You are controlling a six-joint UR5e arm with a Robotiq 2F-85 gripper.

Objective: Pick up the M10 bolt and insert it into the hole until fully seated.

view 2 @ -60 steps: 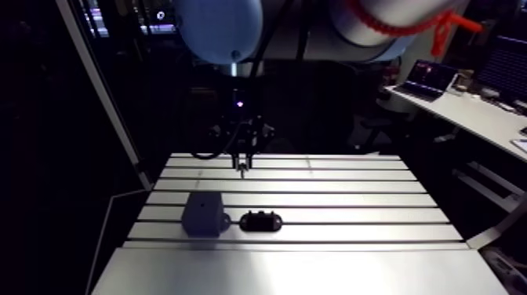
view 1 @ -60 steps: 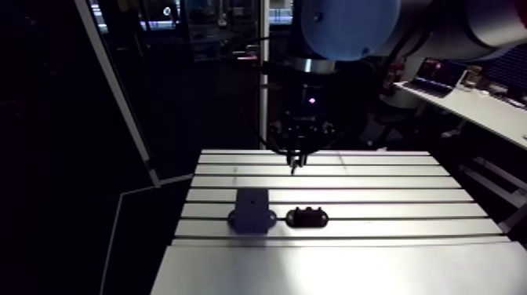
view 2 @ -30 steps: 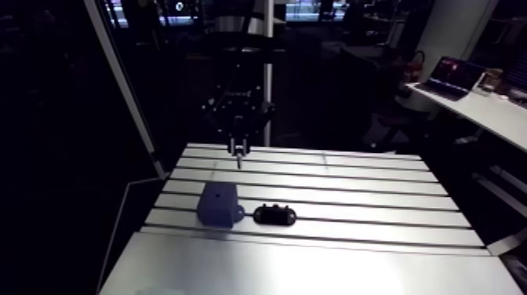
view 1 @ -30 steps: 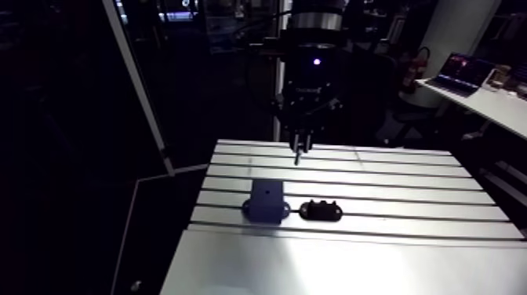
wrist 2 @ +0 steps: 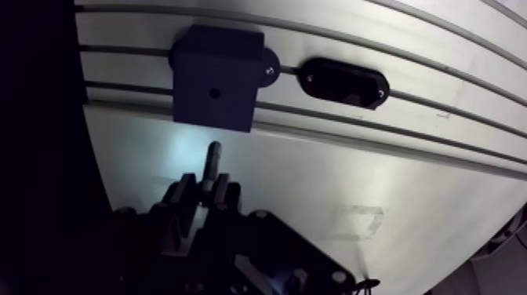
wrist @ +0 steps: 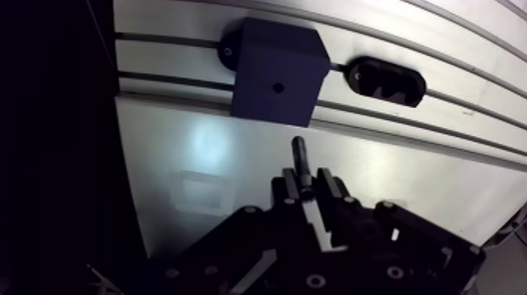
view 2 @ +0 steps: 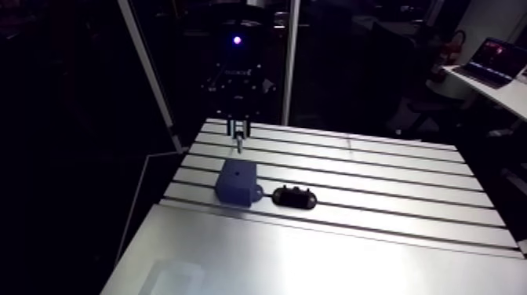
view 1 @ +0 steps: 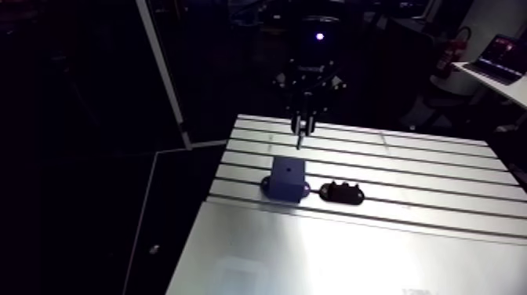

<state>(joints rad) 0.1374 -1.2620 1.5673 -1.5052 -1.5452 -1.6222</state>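
Gripper holds the M10 bolt: the two fingers stand narrow, pressed on either side of it, and the dark shank sticks out past their tips. In the wrist view the bolt points toward the dark blue block ahead of the gripper, roughly in line with the small hole in the block's facing side. The bolt's end is apart from the block, with a strip of bare table showing between them. In the arm view the gripper hangs over the far rows of the table, just beyond the block, with the bolt pointing down. Whether its end is clear of the surface cannot be told there.

From the left in the arm view, the table's left edge comes first, with the block close inside it, sitting over a slot with a rounded ear at its foot. Just beside the block, on the same slot line, lies a black oval piece, a small gap between the two. Rightward the slotted aluminium runs on bare. The near part of the table is a smooth plate with a bright glare on it.
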